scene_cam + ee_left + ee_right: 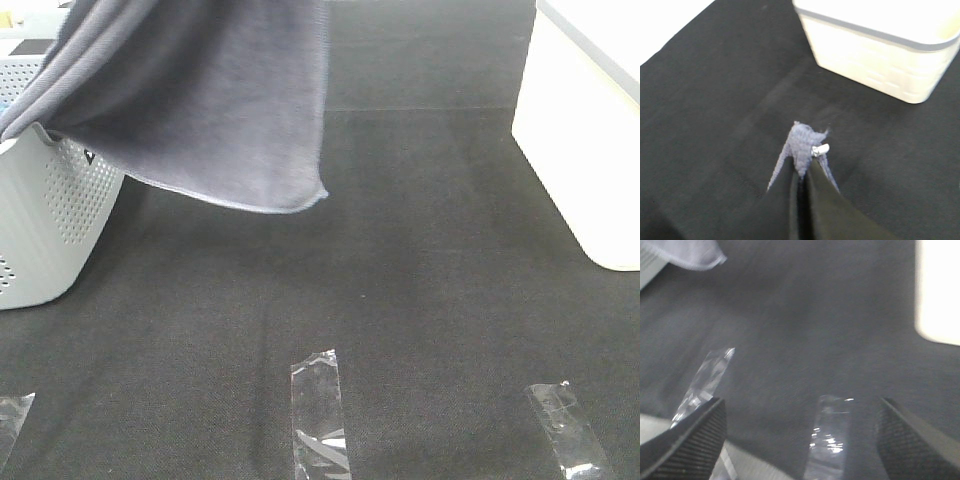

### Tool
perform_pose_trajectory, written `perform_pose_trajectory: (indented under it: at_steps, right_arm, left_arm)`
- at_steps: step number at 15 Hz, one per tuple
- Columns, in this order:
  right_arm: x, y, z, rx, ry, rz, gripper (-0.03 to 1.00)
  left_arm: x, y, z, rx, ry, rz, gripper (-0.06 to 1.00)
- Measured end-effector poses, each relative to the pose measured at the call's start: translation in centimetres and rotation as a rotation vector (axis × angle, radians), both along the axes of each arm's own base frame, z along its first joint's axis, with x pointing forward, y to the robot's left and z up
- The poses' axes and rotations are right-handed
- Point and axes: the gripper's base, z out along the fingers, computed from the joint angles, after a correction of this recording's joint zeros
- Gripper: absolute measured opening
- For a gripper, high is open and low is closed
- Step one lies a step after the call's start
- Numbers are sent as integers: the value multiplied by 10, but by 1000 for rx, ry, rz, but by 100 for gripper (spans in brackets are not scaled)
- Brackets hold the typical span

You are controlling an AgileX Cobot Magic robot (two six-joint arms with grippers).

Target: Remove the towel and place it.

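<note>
The grey-lavender towel (210, 110) hangs lifted at the upper left of the exterior high view. Its left part drapes over the rim of the grey perforated basket (50, 220), and its lower hem and corner hang free above the dark mat. Neither arm shows in that view. In the left wrist view my left gripper (801, 172) is shut on a bunched bit of the towel (802, 142), held above the mat. In the right wrist view my right gripper (800, 410) stands open with nothing between its fingers, well above the mat. The towel's corner (690, 252) is well away from it.
A white bin (590, 150) stands at the right edge and also appears as the white bin (880, 55) ahead of the left gripper. Three clear tape strips (320, 415) (568, 430) (12, 415) lie along the near side of the dark mat (430, 250).
</note>
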Motion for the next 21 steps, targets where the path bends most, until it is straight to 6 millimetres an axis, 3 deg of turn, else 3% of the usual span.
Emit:
perform_pose_trajectory:
  at_steps: [4, 7, 8, 12, 16, 21]
  right_arm:
    - [54, 21, 3, 120, 63, 242, 75]
    - [92, 37, 2, 210, -12, 453, 75]
    - [112, 41, -4, 271, -29, 499, 75]
    - [156, 50, -26, 425, -62, 574, 75]
    - [184, 58, -45, 507, -161, 600, 75]
    - [207, 102, -92, 343, -37, 708, 75]
  left_arm:
    - [-7, -7, -1, -19, 26, -34, 0]
    - [-8, -8, -1, -28, 41, -41, 0]
    - [-8, -8, -1, -30, 42, -42, 0]
    - [-9, -9, -1, -34, 46, -44, 0]
    - [-9, -9, -1, -34, 46, -44, 0]
    - [-8, -9, 0, -40, 41, -45, 0]
